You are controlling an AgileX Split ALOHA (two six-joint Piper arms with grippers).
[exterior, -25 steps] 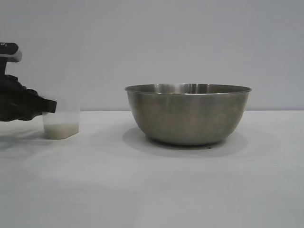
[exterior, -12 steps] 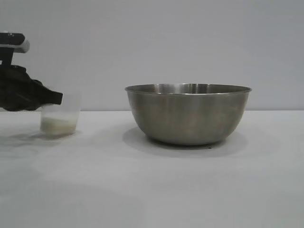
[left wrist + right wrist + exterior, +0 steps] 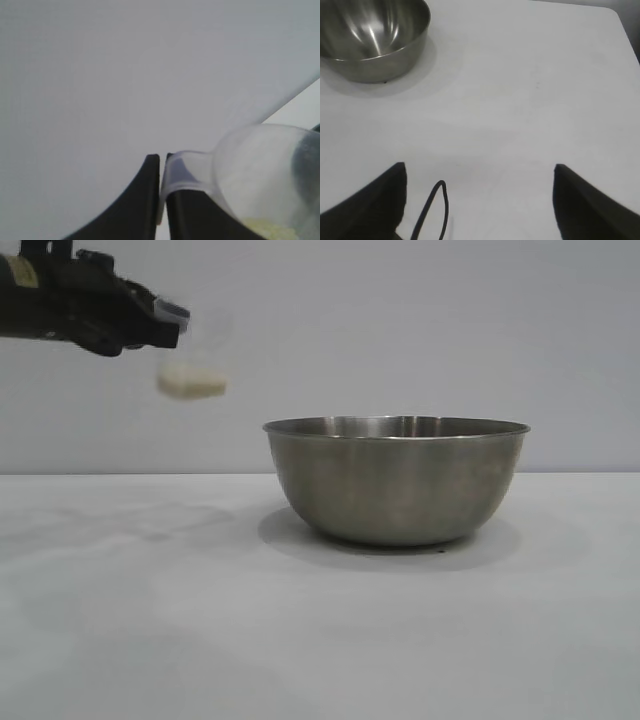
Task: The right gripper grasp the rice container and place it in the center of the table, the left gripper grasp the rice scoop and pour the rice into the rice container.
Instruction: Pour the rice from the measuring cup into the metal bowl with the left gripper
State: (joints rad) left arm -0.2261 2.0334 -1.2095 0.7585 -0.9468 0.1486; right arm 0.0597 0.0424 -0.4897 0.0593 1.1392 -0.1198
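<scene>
Rice (image 3: 190,383) in lifted rice scoop (image 3: 195,360), left of rice container (image 3: 396,480)

The exterior camera looks level across the table (image 3: 320,640), quite near, facing the rice container (image 3: 396,480) from the side. The left wrist camera looks along the left gripper (image 3: 161,192) toward a plain wall. The right wrist camera looks down on the table from farther back; it shares the rice container with the exterior view.
</scene>
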